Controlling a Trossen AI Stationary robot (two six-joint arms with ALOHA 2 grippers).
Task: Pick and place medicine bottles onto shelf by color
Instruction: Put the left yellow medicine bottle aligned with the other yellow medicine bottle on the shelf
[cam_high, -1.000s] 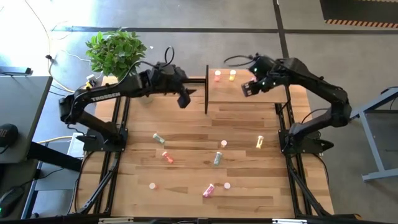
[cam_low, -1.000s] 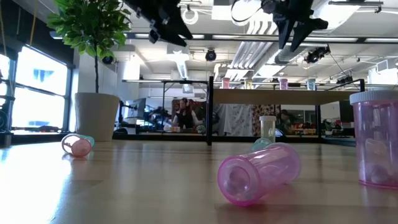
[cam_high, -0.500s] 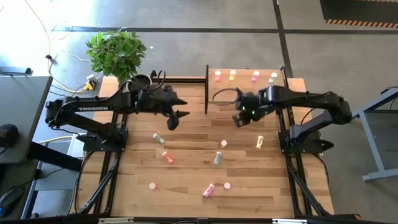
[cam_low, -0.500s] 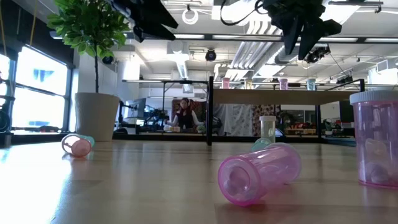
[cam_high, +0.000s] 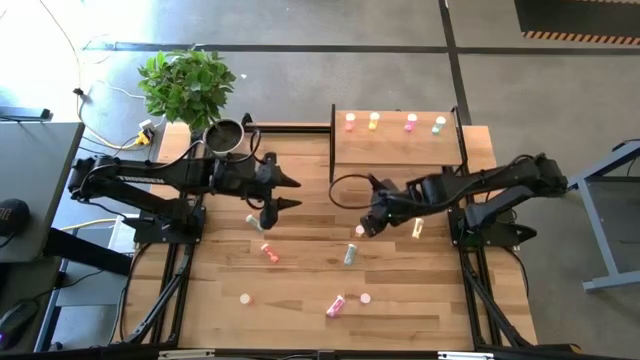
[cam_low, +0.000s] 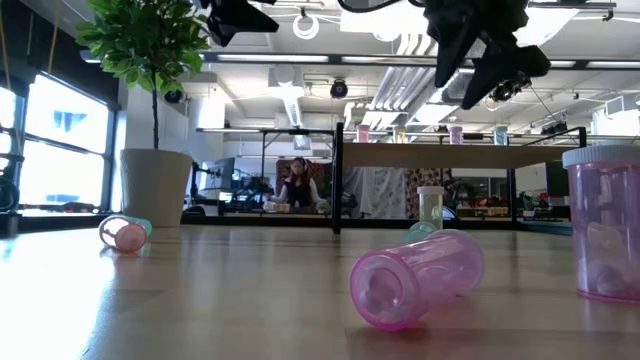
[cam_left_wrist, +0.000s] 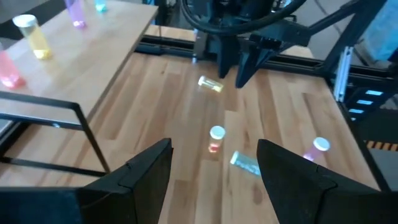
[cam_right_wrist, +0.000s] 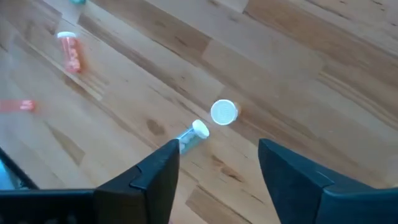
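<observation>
The right gripper (cam_high: 366, 228) hangs above the table (cam_high: 300, 315), near a standing pink bottle (cam_high: 360, 231) and a lying green bottle (cam_high: 349, 255). To do this step well, I think it should go straight down over one bottle, with a finger on each side, then squeeze gently so the bottle does not roll. Its fingers are wide apart and hold nothing. The left gripper (cam_high: 271, 203) is open and empty too, above a green bottle by it (cam_high: 255, 222). Four bottles (cam_high: 373, 121) already stand on the shelf (cam_high: 390, 155).

Striped wooden tabletop (cam_high: 300, 300) with scattered medicine bottles (cam_high: 349, 255); shelf (cam_high: 395, 150) carrying four upright bottles (cam_high: 393, 122).
</observation>
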